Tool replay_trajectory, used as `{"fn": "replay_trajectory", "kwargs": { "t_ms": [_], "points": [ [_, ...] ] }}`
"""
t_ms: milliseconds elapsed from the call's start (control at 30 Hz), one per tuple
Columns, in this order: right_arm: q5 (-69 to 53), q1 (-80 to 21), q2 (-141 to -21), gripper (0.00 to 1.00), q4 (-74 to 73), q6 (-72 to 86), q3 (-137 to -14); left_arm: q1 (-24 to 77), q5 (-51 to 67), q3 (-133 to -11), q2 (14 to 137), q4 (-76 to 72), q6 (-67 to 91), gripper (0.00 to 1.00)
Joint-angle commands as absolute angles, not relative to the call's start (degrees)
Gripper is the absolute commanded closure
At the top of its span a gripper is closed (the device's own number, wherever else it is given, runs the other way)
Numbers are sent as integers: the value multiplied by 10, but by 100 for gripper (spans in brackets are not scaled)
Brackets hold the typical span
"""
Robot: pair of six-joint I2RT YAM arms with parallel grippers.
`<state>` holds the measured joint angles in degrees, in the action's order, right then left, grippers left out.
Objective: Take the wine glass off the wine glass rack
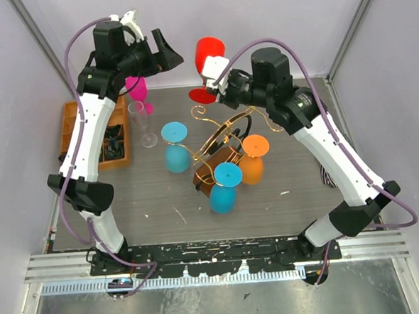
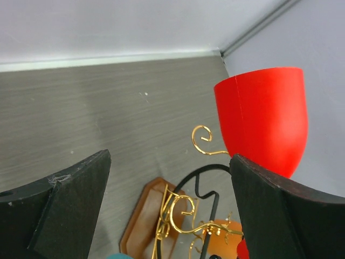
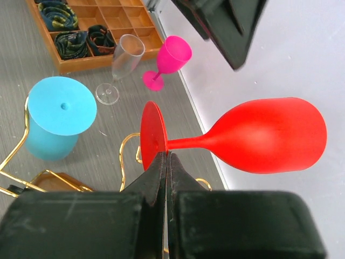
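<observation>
Right hand (image 3: 167, 159) is pinching fully shut on the red wine glass (image 1: 208, 54), gripping the stem right where it meets the foot. The glass is sitting in the air at the far middle of the desk (image 1: 155, 196), above and beyond the wine glass rack (image 1: 226, 136) and touching none of its wire.

The long axis is lying about level, with the foot toward the near side over the rack's far edge and the bowl pointing at the far wall (image 1: 258, 19).

Left hand (image 1: 169, 56) is standing wide open and empty, just left of the bowl and at about its height. In the left wrist view the bowl is showing beside the right finger, outside the gap. So the glass is lying to the right of the left hand. The right hand is the nearer one, being already on it.

Judgement: the next move is depending on that level axis, since the foot will need turning downward before the glass can stand.

Count:
- red glass, one
- blue glasses (image 1: 175, 148), two, foot up at the rack
- orange glass (image 1: 254, 158), one, foot up
- pink glass (image 1: 137, 86), one
- clear flute (image 1: 143, 122), one
- rack, one
- orange compartment tray (image 1: 73, 133), one, far left

Whether each inverted glass is hanging from a scroll arm, cannot tell.
</observation>
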<state>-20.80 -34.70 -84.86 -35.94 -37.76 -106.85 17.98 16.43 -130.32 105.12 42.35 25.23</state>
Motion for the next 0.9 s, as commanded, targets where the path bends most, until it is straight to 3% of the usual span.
{"fn": "replay_trajectory", "kwargs": {
  "t_ms": [0, 867],
  "points": [
    [-191, -377, -858, 99, -363, -448, -1114, 171, 246, -1327, 1063, 432, 298, 2],
    [-166, -464, -920, 100, -399, -490, -1184, 136, 399, -1254, 1039, 349, 427, 2]
  ]
}}
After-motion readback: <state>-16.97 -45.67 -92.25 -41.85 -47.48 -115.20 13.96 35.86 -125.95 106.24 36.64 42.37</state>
